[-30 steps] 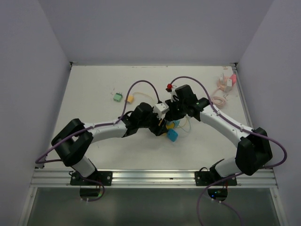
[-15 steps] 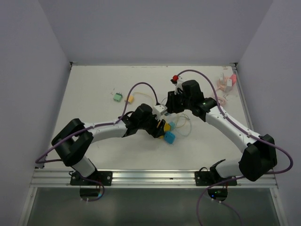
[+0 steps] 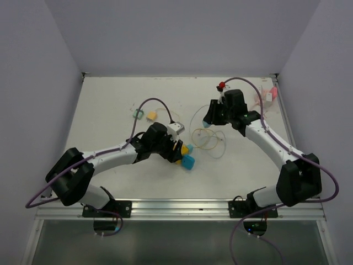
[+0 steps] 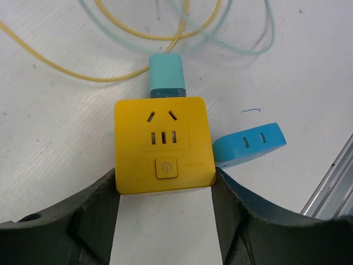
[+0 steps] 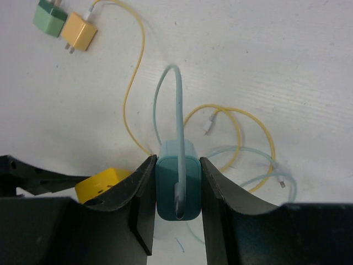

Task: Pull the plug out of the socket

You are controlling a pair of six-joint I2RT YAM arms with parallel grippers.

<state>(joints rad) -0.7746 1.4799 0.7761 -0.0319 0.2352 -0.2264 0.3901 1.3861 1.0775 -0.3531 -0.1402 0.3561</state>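
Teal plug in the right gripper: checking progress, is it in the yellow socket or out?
Out. The right gripper clamps the teal plug; in the top view it sits clear of the yellow socket in the left gripper.

Looks like smooth moulded plastic with a soft satin finish on the yellow socket (image 4: 164,144). Shows slightly glossier plastic on the teal plug (image 5: 177,185) and the blue adapter (image 4: 249,145). Reads as matt, dark, faintly grainy plastic on the left claw (image 4: 164,182) and right claw (image 5: 176,165). Appears thin, smooth and rubbery along the yellow cable (image 4: 160,38) and teal cable (image 5: 180,121). Looks matt white and finely speckled across the worktop (image 4: 309,66). Gleams as brushed metal along the rail (image 3: 182,208).
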